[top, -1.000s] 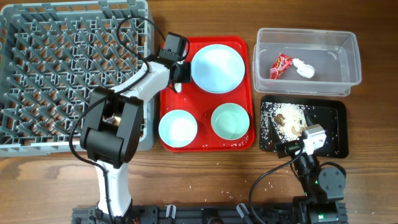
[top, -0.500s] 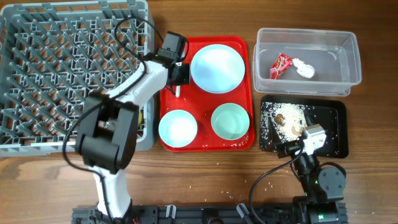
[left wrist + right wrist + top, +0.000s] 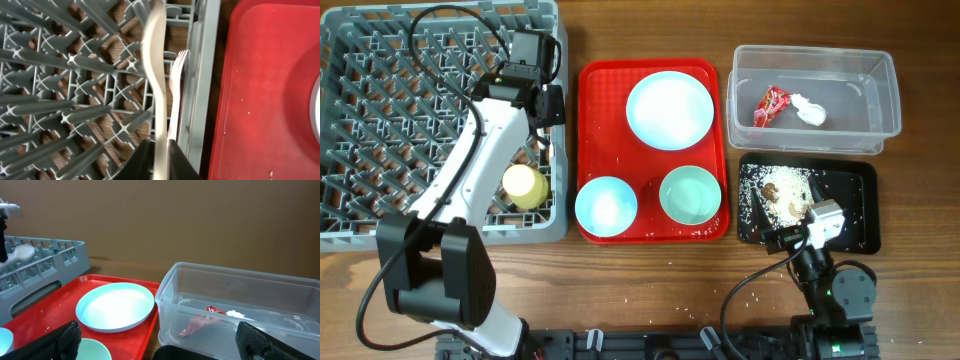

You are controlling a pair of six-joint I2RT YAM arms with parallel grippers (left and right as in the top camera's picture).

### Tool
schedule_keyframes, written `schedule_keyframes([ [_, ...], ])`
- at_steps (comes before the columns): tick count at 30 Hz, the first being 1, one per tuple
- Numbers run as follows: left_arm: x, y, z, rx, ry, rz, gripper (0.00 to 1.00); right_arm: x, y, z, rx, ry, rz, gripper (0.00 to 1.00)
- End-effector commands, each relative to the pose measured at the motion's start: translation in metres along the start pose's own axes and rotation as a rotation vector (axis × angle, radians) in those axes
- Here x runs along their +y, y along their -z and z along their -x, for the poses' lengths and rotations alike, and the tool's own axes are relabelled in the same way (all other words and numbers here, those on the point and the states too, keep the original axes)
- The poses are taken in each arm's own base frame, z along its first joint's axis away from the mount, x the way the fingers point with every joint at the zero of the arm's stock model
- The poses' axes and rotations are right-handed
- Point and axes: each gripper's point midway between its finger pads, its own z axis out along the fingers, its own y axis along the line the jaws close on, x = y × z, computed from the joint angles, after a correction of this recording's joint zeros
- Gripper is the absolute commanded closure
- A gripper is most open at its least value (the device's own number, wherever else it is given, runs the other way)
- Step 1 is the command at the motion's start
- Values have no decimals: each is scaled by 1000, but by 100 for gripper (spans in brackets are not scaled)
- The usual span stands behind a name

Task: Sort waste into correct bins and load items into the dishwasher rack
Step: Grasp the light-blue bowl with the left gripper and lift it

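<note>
- Left claw (image 3: 159,151) is clamped on the handle of a white utensil, blurred but most likely the spoon (image 3: 154,85), which points away over the right edge of the rack (image 3: 440,236).
- Just right of the spoon, the fork (image 3: 176,82) lies inside the rack against its right wall, tines pointing away.
- Seen from overhead, a yellow cup (image 3: 523,185) stands in the rack near its right near corner.
- Right claw (image 3: 788,238) hovers high at the near edge of the black tray (image 3: 855,205), its fingers (image 3: 67,339) spread wide apart and holding nothing.
- On the black tray lie brown food scraps (image 3: 782,190) and white grains.
- Beyond it, the clear tub (image 3: 875,70) holds the red-and-white wrapper (image 3: 770,103) and the tissue (image 3: 809,110), touching each other.
- Between rack and tub, the red tray (image 3: 605,120) carries the plate (image 3: 669,110) at its far end, with the left bowl (image 3: 606,205) and the right bowl (image 3: 692,194) side by side at its near end.
- Loose grains dot the red tray.
</note>
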Motion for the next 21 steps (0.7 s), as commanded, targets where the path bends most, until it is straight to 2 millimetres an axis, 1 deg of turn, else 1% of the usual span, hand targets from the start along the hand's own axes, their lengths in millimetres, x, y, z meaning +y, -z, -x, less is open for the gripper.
schedule_keyframes([
  [1,-5,-3,-8,27,-23,-6,52,2,0,2,-11,14,12,0],
  [2,-9,-1,-10,33,-30,-18,33,2,0,2,-11,14,12,0],
  [3,-19,5,-13,37,-46,-45,25,2,0,2,-11,14,12,0],
  [4,-29,9,-15,35,-59,-78,23,2,0,2,-11,14,12,0],
  [6,-59,22,-22,32,-107,-157,27,2,0,2,-11,14,12,0],
  [7,-74,27,-30,45,-136,-189,31,2,0,2,-11,14,12,0],
  [10,-109,42,-69,133,-179,-211,40,2,0,2,-11,14,12,0],
  [11,-119,47,-82,159,-178,-211,44,2,0,2,-11,14,12,0],
  [12,-124,50,-89,172,-169,-206,46,2,0,2,-11,14,12,0],
  [14,-129,56,-103,206,-92,-179,50,2,0,2,-11,14,12,0],
  [15,-129,57,-109,228,-54,-164,53,2,0,2,-11,14,12,0],
  [17,-127,57,-116,250,-15,-147,53,2,0,2,-11,14,12,0],
  [18,-125,55,-120,264,5,-134,55,2,0,2,-11,14,12,0],
  [19,-120,54,-127,288,10,-112,57,2,0,2,-11,14,12,0],
  [20,-110,53,-133,304,23,-66,58,2,0,2,-11,14,12,0],
  [21,-90,50,-140,316,51,31,58,2,0,2,-11,14,12,0],
])
